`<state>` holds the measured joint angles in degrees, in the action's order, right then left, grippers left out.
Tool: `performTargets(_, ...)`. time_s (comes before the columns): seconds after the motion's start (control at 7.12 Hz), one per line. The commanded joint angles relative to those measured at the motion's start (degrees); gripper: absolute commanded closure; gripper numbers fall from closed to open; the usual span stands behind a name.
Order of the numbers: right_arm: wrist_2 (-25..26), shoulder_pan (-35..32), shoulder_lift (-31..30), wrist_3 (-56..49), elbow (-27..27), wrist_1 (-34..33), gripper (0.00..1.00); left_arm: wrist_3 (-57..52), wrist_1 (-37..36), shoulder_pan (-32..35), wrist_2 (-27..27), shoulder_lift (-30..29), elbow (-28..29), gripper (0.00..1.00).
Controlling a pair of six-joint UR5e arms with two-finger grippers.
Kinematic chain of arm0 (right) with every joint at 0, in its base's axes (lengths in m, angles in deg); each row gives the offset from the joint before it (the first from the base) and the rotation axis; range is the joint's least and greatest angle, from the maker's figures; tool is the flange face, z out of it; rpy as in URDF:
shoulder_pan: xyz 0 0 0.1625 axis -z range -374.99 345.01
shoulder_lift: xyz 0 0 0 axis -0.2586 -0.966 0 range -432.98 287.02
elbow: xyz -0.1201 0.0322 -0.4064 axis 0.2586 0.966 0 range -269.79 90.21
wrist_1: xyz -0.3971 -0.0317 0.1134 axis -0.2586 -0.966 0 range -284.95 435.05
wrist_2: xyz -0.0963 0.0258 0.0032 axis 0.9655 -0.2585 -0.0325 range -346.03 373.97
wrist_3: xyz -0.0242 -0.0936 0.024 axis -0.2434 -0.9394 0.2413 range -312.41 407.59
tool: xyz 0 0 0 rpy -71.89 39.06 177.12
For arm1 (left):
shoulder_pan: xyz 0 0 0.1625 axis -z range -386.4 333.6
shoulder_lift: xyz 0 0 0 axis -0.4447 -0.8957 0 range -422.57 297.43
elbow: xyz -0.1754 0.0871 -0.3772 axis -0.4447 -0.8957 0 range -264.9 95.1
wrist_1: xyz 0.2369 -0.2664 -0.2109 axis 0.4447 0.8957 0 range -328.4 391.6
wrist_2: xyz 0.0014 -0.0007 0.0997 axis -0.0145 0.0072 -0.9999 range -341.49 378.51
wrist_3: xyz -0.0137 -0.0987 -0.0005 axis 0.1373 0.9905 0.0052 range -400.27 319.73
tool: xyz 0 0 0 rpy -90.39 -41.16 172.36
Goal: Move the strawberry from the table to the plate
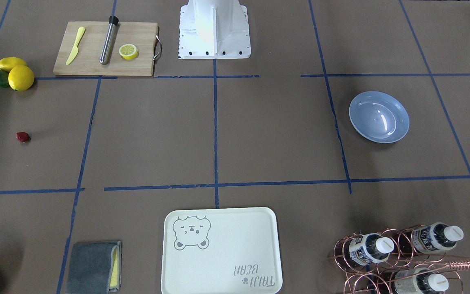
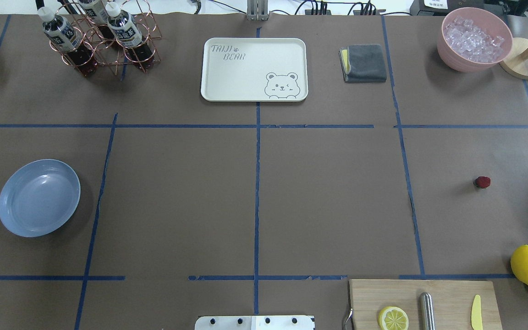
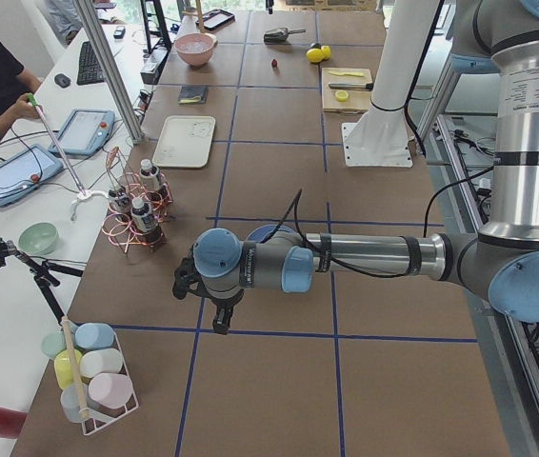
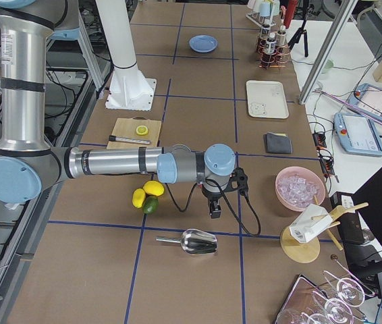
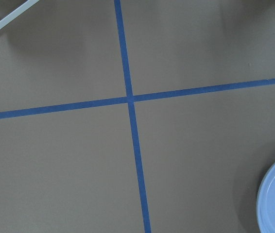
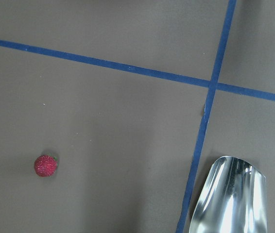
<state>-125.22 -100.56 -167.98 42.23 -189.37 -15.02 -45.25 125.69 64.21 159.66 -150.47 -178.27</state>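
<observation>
While the right arm (image 4: pixel 110 162) stretches level over the table (image 2: pixel 255 206), the right gripper (image 4: pixel 212 208) hangs pointing down, and I cannot tell if its fingers are spread. The strawberry (image 6: pixel 45 165) lies alone on the paper beneath. Farther off, the left arm (image 3: pixel 365 255) reaches out likewise, left gripper (image 3: pixel 220 320) near the plate (image 2: pixel 39 198), its fingers just as unreadable.

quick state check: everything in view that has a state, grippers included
strawberry: lying on the table, not grasped
plate: upright, empty
tray: empty
pink bowl: full of ice
bottles: capped
lemon half: cut face up on the cutting board
left gripper: cannot tell open or shut
right gripper: cannot tell open or shut
</observation>
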Motion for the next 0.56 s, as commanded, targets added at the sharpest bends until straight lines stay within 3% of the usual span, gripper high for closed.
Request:
performTargets(0.0,0.15,-0.04,-0.01,0.00,-0.09,0.15,0.00,-0.30,0.21,-0.52,0.00,1.14,-3.72,0.00)
performTargets(0.14,0.06,-0.04,-0.01,0.00,-0.18,0.24,0.00,-0.30,0.22,-0.78,0.52,1.41,-3.92,0.00)
performTargets(0.42,0.50,-0.04,0.25,0.00,0.00,0.24,0.00,-0.21,4.13,-1.39,7.96,1.86,-1.55,0.00)
